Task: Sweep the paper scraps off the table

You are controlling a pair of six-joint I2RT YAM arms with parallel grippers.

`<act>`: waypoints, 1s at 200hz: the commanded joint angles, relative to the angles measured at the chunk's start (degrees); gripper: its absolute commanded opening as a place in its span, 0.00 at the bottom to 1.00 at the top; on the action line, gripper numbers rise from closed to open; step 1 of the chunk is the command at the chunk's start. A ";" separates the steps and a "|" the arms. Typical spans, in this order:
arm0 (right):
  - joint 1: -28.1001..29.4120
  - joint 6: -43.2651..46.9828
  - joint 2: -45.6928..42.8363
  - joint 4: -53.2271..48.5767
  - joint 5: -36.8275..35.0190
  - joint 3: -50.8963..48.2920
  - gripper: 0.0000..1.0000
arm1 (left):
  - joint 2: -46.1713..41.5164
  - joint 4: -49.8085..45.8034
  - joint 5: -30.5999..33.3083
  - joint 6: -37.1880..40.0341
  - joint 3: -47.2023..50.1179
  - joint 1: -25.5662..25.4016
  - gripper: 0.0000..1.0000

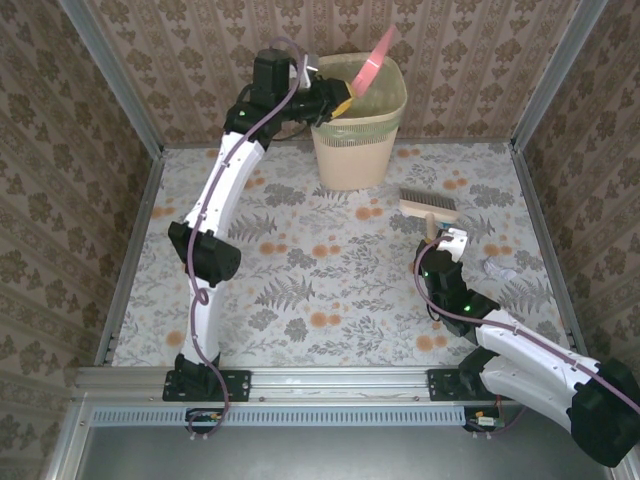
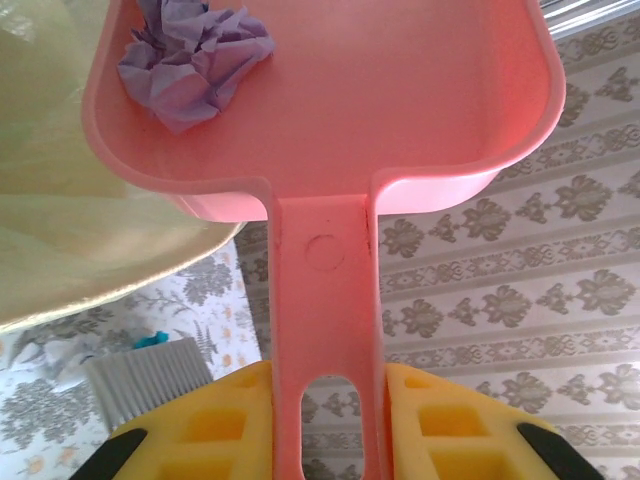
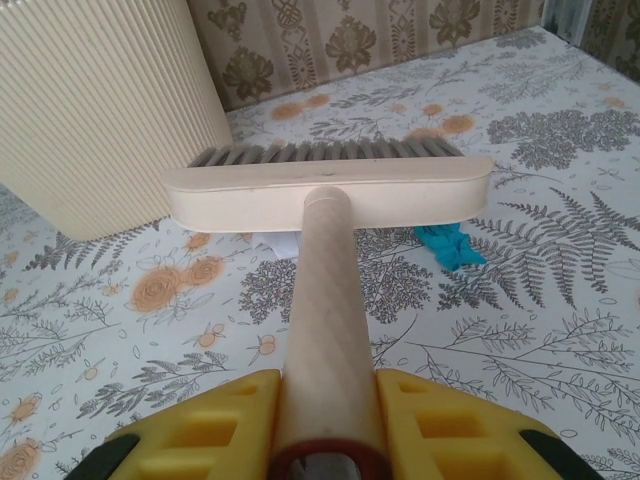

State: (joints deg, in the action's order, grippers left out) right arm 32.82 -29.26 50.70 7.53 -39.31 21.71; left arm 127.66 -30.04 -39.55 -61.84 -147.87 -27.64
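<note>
My left gripper (image 2: 325, 425) is shut on the handle of a pink dustpan (image 2: 330, 110), held tilted over the bin (image 1: 358, 130). A crumpled lilac paper scrap (image 2: 190, 65) lies in the pan's corner. My right gripper (image 3: 325, 420) is shut on the wooden handle of a brush (image 3: 325, 190), whose bristles are held above the table (image 1: 300, 280) right of the bin. A teal scrap (image 3: 450, 245) lies under the right end of the brush head. A white scrap (image 3: 280, 243) peeks out from under the head. Another white scrap (image 1: 497, 270) lies near the table's right rail.
The cream ribbed bin stands at the back centre of the table, close to the brush's left end. Brown patterned walls and aluminium rails (image 1: 130, 250) enclose the table on three sides. The flowered cloth stretches bare across the left half and the front.
</note>
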 commanded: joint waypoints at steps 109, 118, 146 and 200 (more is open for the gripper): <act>-0.21 1.21 -0.60 1.81 0.06 2.28 0.00 | -6.23 38.69 0.67 -24.16 24.81 3.53 0.00; -0.21 1.17 -0.47 1.86 0.09 2.28 0.00 | -6.10 40.17 0.92 -25.24 25.35 3.65 0.00; -0.19 1.35 -0.25 1.89 0.09 2.37 0.00 | -5.67 45.79 2.17 -29.55 27.55 3.91 0.00; -0.21 1.55 0.19 1.89 0.02 2.54 0.00 | -6.28 52.44 5.22 -33.17 29.89 3.82 0.00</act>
State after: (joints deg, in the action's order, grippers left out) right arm 32.82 -28.62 50.98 7.53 -38.89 21.87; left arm 124.73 16.29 -35.92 -93.01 -118.56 -24.01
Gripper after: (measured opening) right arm 0.273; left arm 0.253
